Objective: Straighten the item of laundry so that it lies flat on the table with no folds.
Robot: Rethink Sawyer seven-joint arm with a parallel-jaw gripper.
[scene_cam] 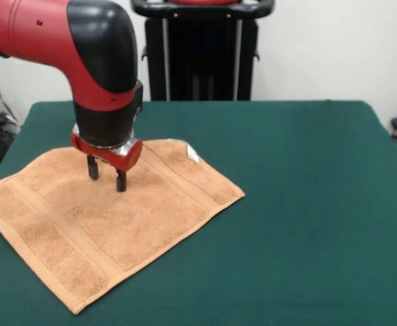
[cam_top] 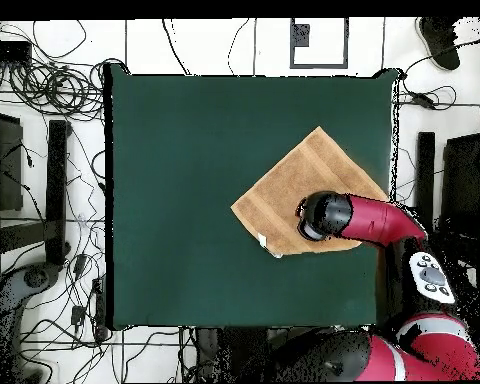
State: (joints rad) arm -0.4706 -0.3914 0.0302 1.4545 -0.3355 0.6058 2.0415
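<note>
The towel (scene_cam: 107, 221) is seen spread nearly flat toward one side of the bench (scene_cam: 307, 204), beneath the widely parted, empty claw (scene_cam: 107, 178), so only light, outward smoothing is judged needed.

Even, bright indoor light; soft faint shadow under the claw (scene_cam: 107, 176). The table (scene_cam: 307, 204) shows no glare. Slight softness throughout.
</note>
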